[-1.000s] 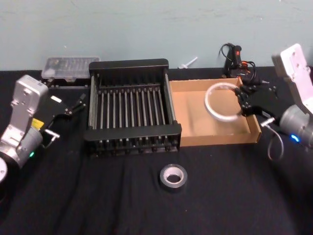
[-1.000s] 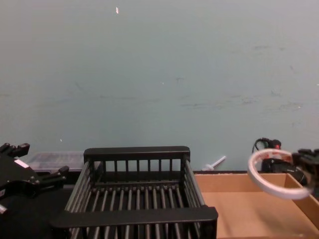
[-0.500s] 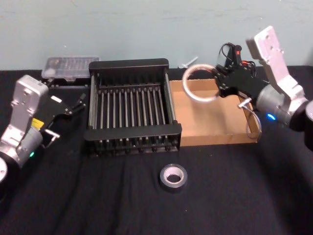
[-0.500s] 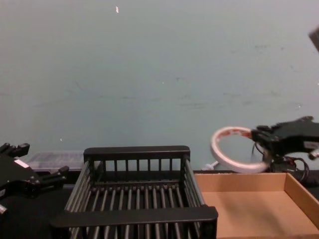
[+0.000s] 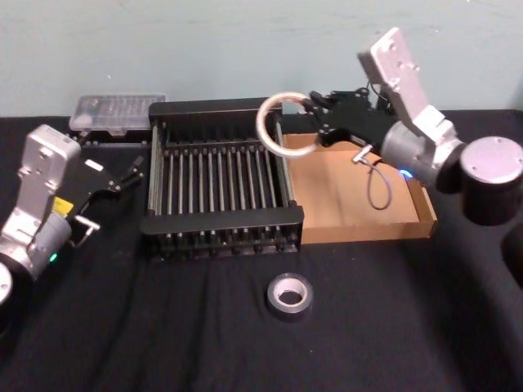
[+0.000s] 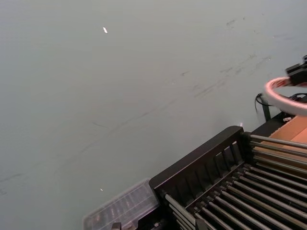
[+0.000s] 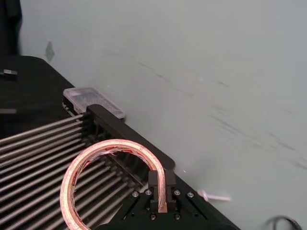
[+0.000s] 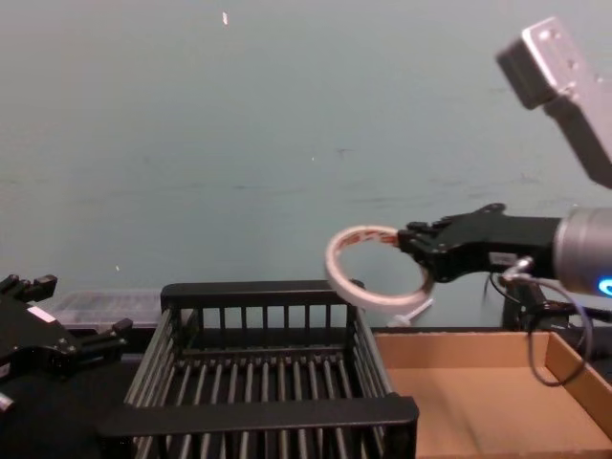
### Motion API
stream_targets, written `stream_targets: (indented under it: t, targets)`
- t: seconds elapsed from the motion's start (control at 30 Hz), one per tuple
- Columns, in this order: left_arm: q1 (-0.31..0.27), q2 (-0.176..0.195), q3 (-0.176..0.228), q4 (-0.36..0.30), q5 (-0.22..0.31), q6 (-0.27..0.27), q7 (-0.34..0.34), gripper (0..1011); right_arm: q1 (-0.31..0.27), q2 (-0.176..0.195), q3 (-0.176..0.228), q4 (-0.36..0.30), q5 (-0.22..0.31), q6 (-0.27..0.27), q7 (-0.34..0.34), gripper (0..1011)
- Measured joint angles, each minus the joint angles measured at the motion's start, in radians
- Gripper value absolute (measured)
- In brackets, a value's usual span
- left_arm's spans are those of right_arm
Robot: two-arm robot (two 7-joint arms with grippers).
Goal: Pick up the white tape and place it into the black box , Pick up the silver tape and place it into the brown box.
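Heads up, stuff you can't make out:
- white tape (image 6: 286, 97) in left wrist view: blurred, cut by frame edge.
- right hand (image 7: 160, 195) wrist cam: lower tape arc runs off frame.
- brown box (image 8: 459, 402) chest view: near wall cut off at bottom.
- clear case (image 5: 117, 109) contents too small to read.

A black cloth covers the surface (image 5: 392, 327). On it sit the black box (image 5: 214, 219), the brown box (image 5: 343, 214) right beside it, the silver tape (image 5: 290, 296) in front, and a clear plastic case (image 5: 118, 111) behind.
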Motion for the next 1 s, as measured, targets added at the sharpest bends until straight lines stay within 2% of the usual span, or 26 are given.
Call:
stream_targets:
  t: [0.1, 0.5, 1.0]
  targets:
    - [0.0, 0.0, 0.0, 0.0, 0.0, 0.0, 0.0, 1002, 0.031, -0.026, -0.022, 0.048, -0.006, -0.021, 0.003, 91]
    - [0.0, 0.0, 0.0, 0.0, 0.0, 0.0, 0.0, 1001, 0.093, -0.102, -0.076, 0.172, -0.026, -0.071, 0.006, 91]
    - [0.0, 0.0, 0.0, 0.0, 0.0, 0.0, 0.0, 1001, 0.127, -0.151, -0.105, 0.287, -0.047, -0.088, 0.007, 91]
